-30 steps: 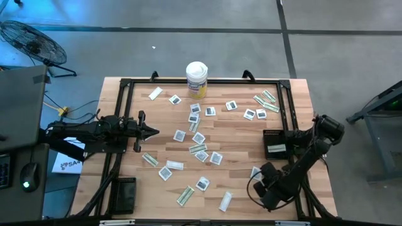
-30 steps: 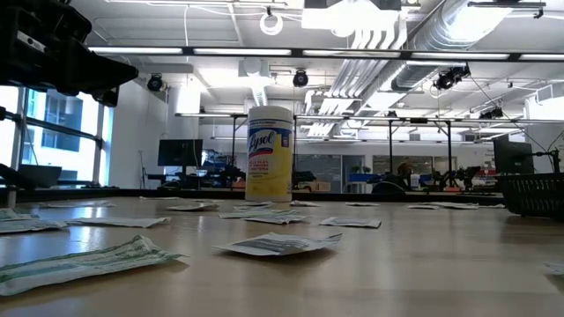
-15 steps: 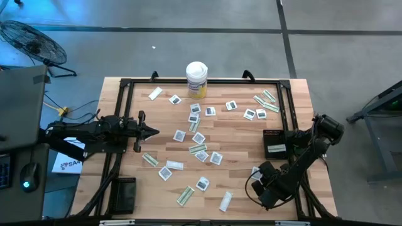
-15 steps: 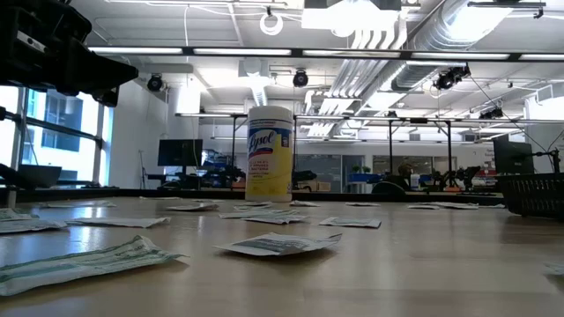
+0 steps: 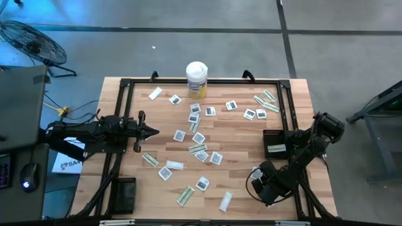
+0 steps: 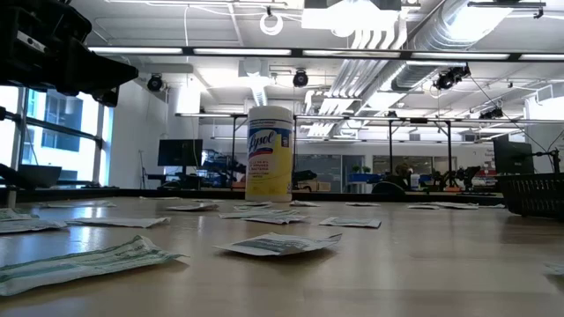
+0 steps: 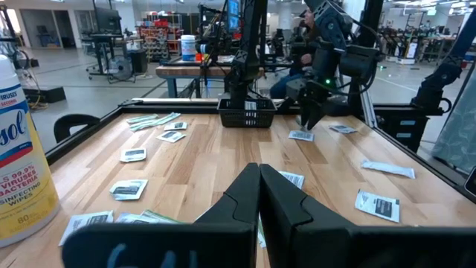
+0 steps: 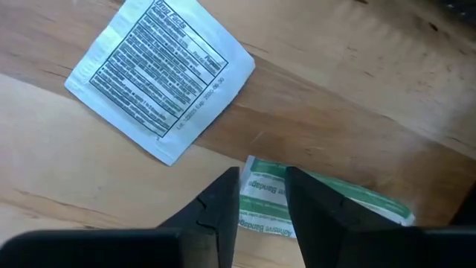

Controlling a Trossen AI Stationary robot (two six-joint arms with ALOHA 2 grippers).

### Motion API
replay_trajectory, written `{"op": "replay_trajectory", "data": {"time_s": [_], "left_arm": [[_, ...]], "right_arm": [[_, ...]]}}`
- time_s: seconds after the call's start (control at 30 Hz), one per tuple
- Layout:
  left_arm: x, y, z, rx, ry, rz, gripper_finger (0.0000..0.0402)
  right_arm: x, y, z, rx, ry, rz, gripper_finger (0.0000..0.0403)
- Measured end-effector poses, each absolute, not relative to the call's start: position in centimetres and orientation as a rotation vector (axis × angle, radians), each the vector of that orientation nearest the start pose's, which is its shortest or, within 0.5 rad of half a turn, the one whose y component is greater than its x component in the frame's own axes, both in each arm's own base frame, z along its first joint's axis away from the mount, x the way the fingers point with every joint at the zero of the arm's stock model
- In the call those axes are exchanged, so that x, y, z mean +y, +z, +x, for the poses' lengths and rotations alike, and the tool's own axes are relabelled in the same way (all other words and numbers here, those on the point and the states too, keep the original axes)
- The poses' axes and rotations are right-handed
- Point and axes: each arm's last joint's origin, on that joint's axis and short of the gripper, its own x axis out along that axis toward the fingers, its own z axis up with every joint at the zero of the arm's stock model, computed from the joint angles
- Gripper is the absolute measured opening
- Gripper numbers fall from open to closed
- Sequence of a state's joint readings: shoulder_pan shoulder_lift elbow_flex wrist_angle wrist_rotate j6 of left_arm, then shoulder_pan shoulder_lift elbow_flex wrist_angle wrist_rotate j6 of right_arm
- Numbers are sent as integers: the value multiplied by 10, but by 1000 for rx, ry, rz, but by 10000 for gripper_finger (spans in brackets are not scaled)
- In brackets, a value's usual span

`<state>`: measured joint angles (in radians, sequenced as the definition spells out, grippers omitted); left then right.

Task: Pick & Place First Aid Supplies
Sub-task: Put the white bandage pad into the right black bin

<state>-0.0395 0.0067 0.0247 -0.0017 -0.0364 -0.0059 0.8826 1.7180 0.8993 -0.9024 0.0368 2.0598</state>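
Many first aid supplies [image 5: 198,149] lie flat and scattered over the wooden table: square white sachets and narrow pale-green wrappers. My right gripper [image 5: 258,180] points down near the table's near right corner, also seen from the left wrist [image 7: 308,119]. In its own view it is open [image 8: 262,195] by a narrow gap, just above one end of a green bandage wrapper [image 8: 335,197], with a white printed sachet [image 8: 160,78] beside it. My left gripper [image 5: 152,131] waits shut [image 7: 259,186] at the table's left side, above the wood.
A tall white canister with a yellow label [image 5: 196,79] stands at the far edge's middle. A black basket [image 5: 275,143] sits by the right edge, and a second black tray [image 5: 124,194] at the near left corner. A black frame rail [image 5: 125,88] borders the table.
My right gripper has moved a short way down, closing on the packets near the near right corner. The left arm and all the packets have kept still.
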Motion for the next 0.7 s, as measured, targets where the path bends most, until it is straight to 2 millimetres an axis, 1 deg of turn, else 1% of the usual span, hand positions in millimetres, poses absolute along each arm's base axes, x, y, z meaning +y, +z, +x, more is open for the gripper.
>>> {"op": "replay_trajectory", "data": {"time_s": [0.17, 0.3, 0.7], "left_arm": [[-3, 171, 97, -16, -3, -7, 1], [-3, 171, 97, -17, -3, -6, 1], [-3, 171, 97, -16, -3, -6, 1]], "right_arm": [[196, 134, 164, 1337, -1010, 794, 90], [199, 133, 166, 1322, -958, 809, 84], [210, 135, 179, 1233, -801, 877, 83]]}}
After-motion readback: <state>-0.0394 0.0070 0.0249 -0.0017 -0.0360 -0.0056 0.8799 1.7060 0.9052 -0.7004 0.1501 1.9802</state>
